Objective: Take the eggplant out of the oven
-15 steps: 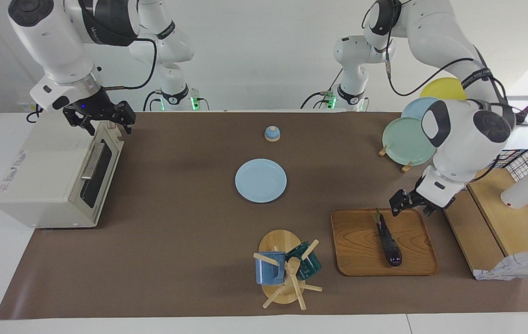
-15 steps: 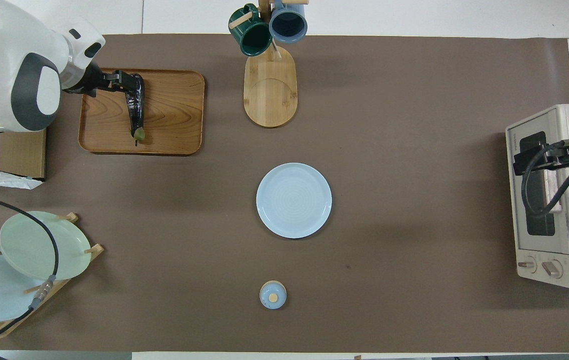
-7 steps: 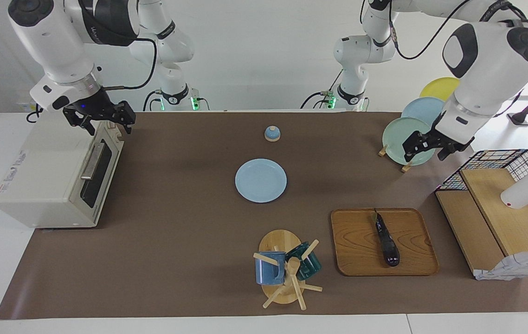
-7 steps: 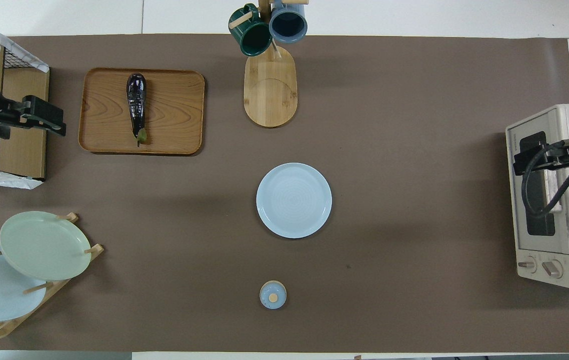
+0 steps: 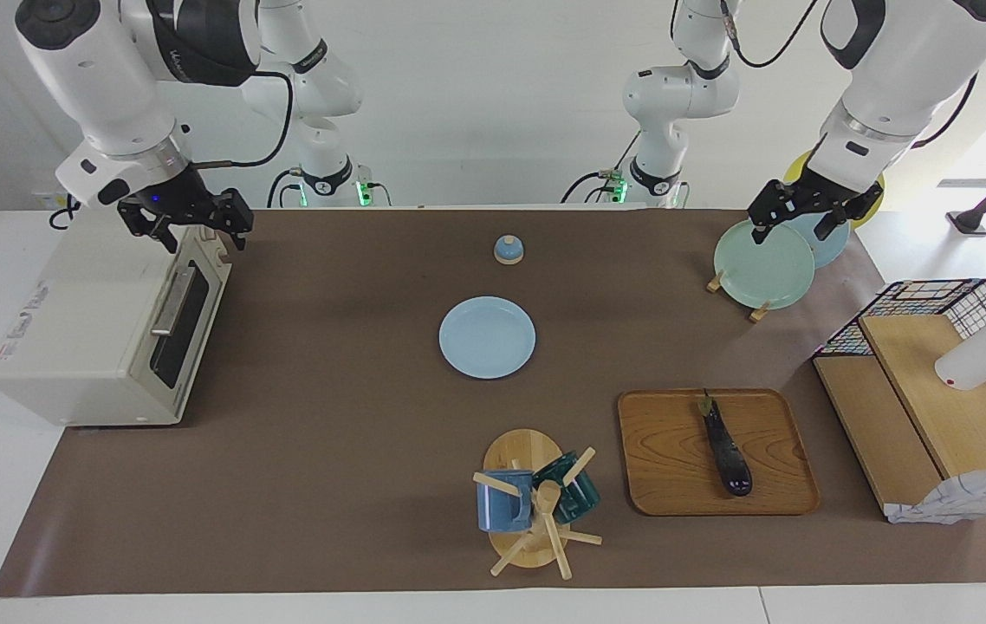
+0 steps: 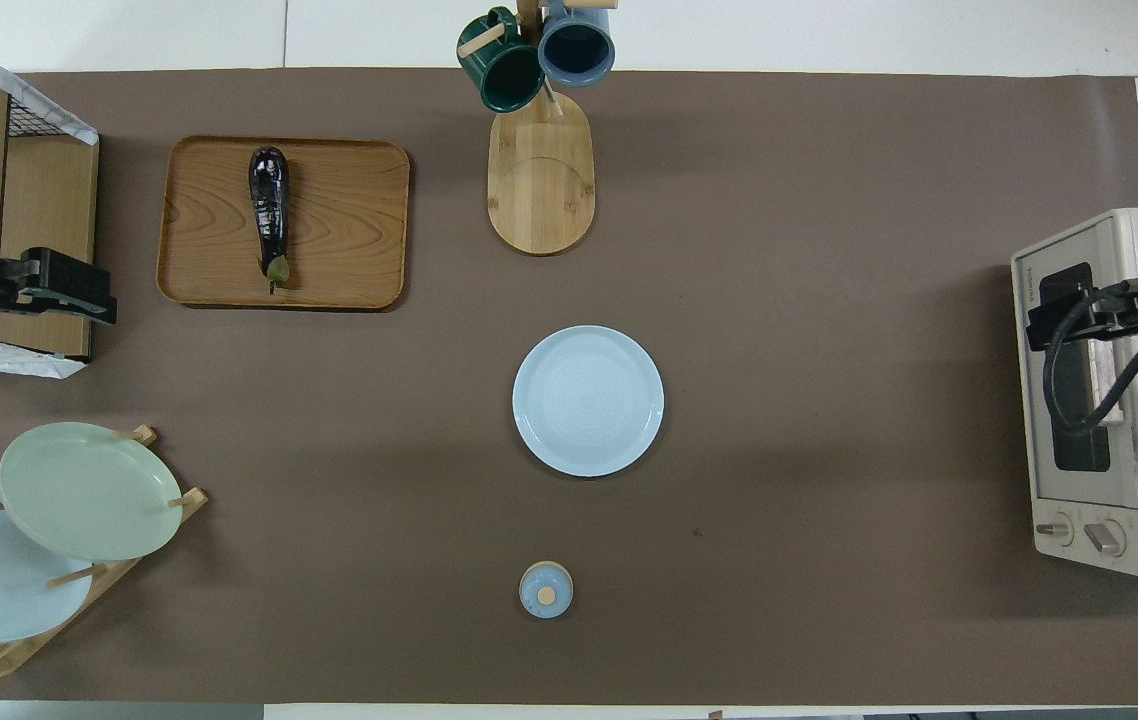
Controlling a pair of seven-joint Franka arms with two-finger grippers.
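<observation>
The eggplant (image 5: 725, 452) is slim, dark purple and glossy. It lies free on a wooden tray (image 5: 666, 459) toward the left arm's end of the table, and it also shows in the overhead view (image 6: 269, 212). The cream-white oven (image 5: 86, 321) stands at the right arm's end with its dark glass door shut; it shows in the overhead view too (image 6: 1079, 250). My right gripper (image 5: 201, 234) is open and empty, just over the oven's top front edge. My left gripper (image 5: 792, 227) is open and empty, raised near the plate rack.
A light blue plate (image 5: 487, 336) lies mid-table, with a small blue bell (image 5: 508, 250) nearer the robots. A mug tree (image 5: 536, 507) with two mugs stands beside the tray. A plate rack (image 5: 762, 264) and a wire basket with wooden boards (image 5: 935, 407) stand at the left arm's end.
My left gripper rose from the eggplant on the tray and drew back towards the plate rack. The eggplant stays on the tray. The right arm has not moved.
</observation>
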